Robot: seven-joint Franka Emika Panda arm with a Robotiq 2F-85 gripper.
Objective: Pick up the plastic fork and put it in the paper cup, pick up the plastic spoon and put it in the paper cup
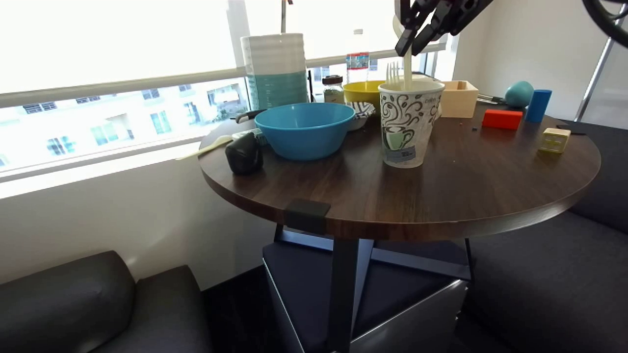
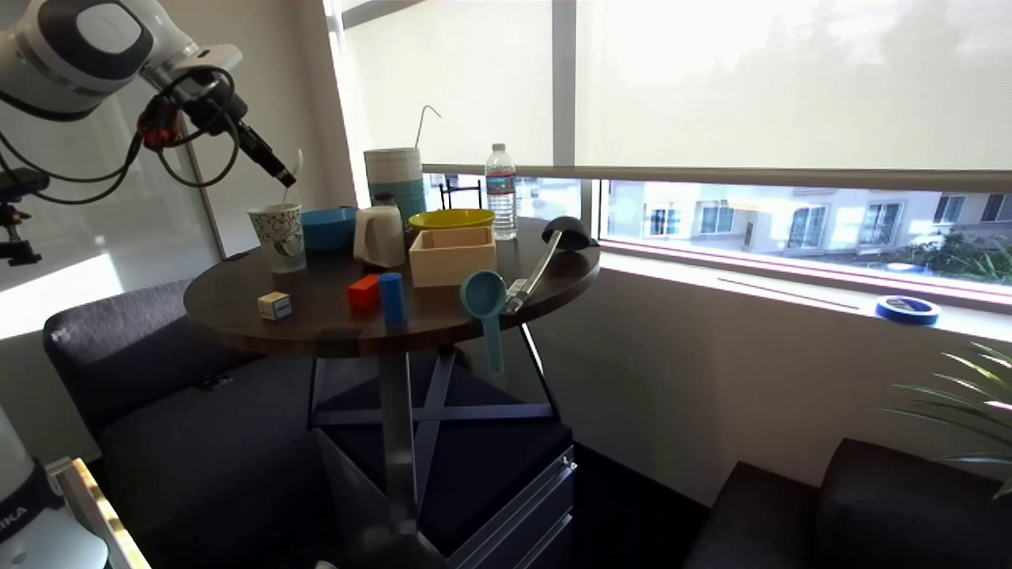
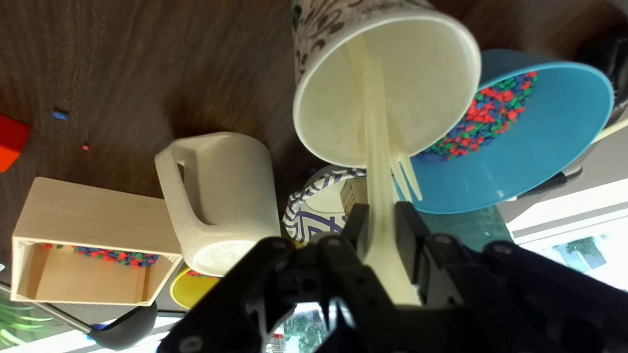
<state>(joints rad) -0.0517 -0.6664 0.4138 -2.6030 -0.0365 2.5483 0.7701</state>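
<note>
Claw clamps the spoon, handle inside the cup; fork inside at ten o'clock in an exterior view. Releasing too high could drop the spoon skewed, toppling the cup.

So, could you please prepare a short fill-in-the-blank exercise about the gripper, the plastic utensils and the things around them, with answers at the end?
1. The gripper is closed on the plastic ____, not on the plastic fork.
2. The fork sits tines-up inside the paper ____.
3. In the wrist view, the blue bowl holds small pieces coloured red, blue and ____.
4. The upright cylinder beside the red block is coloured ____.
Missing words: spoon; cup; green; blue.
</note>
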